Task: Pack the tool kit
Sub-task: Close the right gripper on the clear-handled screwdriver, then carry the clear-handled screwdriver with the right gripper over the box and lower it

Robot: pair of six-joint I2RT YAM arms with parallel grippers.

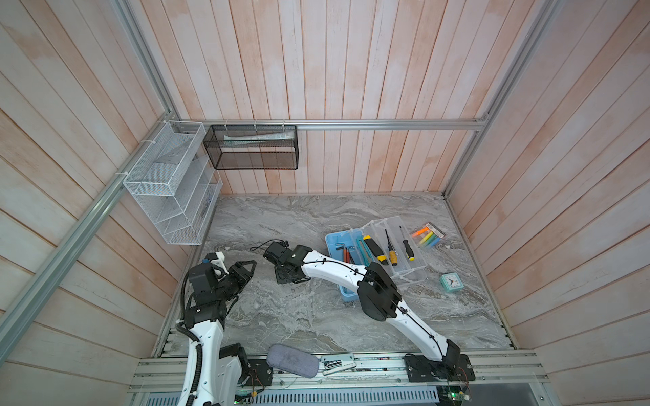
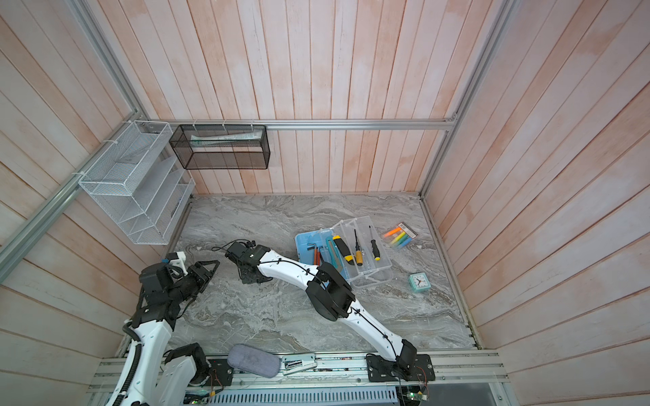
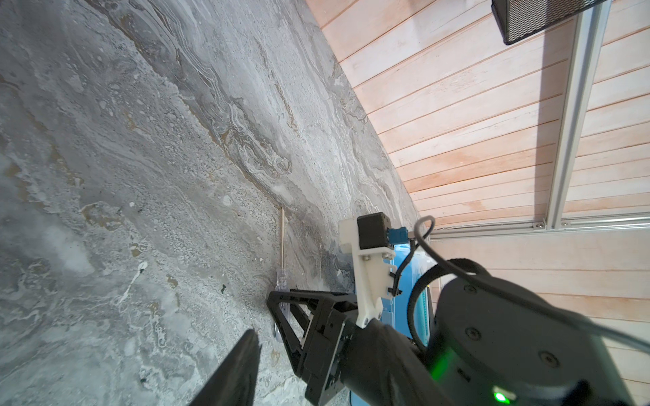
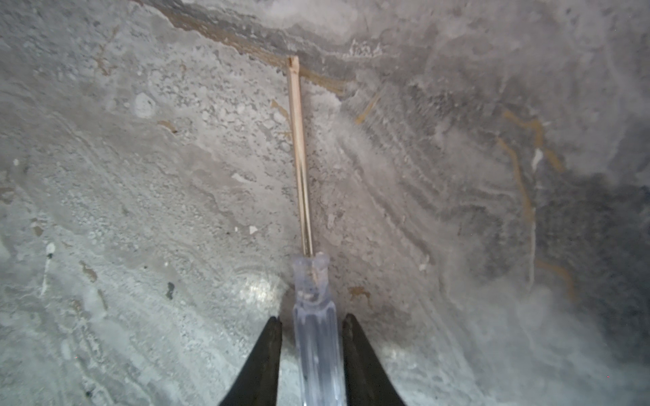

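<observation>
Clear-handled screwdriver [image 4: 318, 337], thin shaft, flat on table [image 4: 140, 175], R fingers [image 4: 260, 362] astride handle, clamp unclear, L fingers [image 3: 235, 372] apart

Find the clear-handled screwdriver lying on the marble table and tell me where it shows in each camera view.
In both top views: not made out; the right hand, left of centre, covers it.
Left wrist: clear-handled screwdriver flat on the marble, handle inside the right hand, shaft pointing away from it.
Right wrist: mid-picture, handle between the two black fingers, shaft running ahead.
Shared landmark: the right hand straddling the handle.
</observation>
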